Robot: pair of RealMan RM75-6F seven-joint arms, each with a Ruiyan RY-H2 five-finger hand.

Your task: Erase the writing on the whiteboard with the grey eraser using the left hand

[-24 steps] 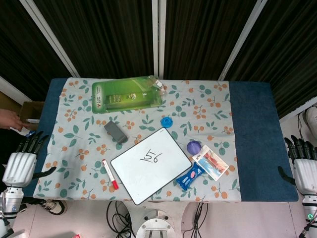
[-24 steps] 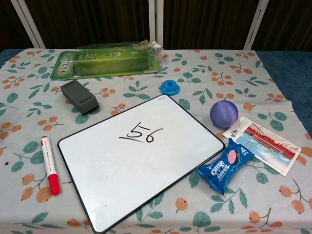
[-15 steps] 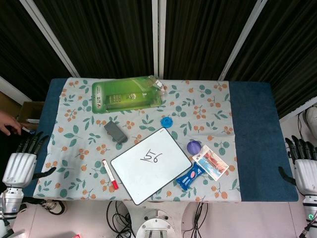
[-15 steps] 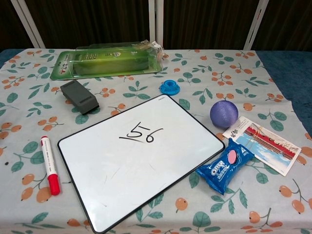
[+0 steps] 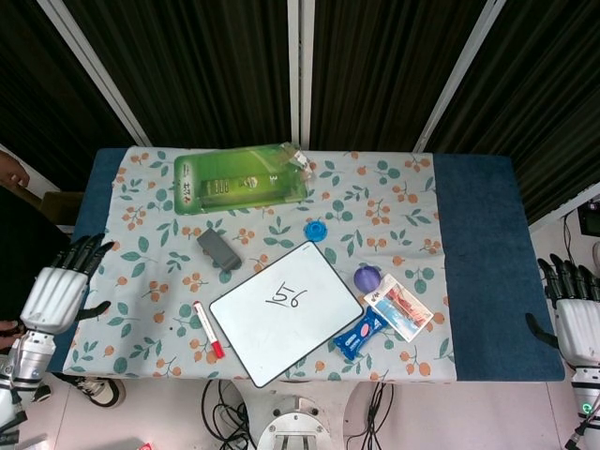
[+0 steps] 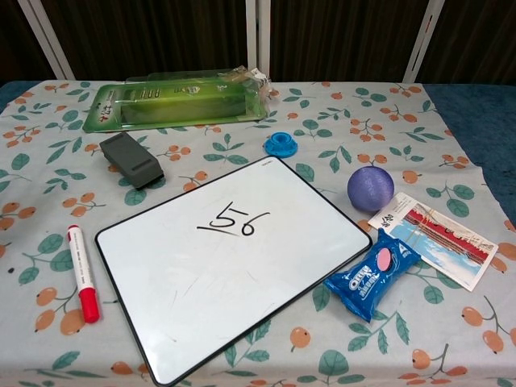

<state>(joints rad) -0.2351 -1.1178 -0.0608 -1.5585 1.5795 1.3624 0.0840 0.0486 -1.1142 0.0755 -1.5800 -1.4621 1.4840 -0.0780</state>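
Whiteboard (image 5: 286, 313) lying flat at lower centre of the head view, tilted, on a floral-clothed table (image 5: 487, 281). Handwritten "156" (image 5: 287, 297) intact near the board's middle; no erasing visible, so task judged not yet begun, with pick-up and wiping both left to do.

Grey eraser (image 5: 218, 250) resting on the cloth up and to the left of the whiteboard, close to its upper left edge but apart from it, untouched. Same eraser seen at left of the chest view (image 6: 131, 159), below a green package (image 6: 179, 105).

Left hand (image 5: 58, 292) at the far left edge of the head view, over the table's left border, fingers spread and holding nothing. Well apart from the eraser, which lies to the right and slightly above it in the frame.

Right hand (image 5: 574, 314) at the far right edge, off the table, fingers extended upward, empty.

Red-capped marker (image 5: 208, 329) just left of the board. Blue cap (image 5: 316, 229) above the board; purple ball (image 5: 367, 277), blue snack pack (image 5: 358, 335) and printed packet (image 5: 401, 307) to its right.
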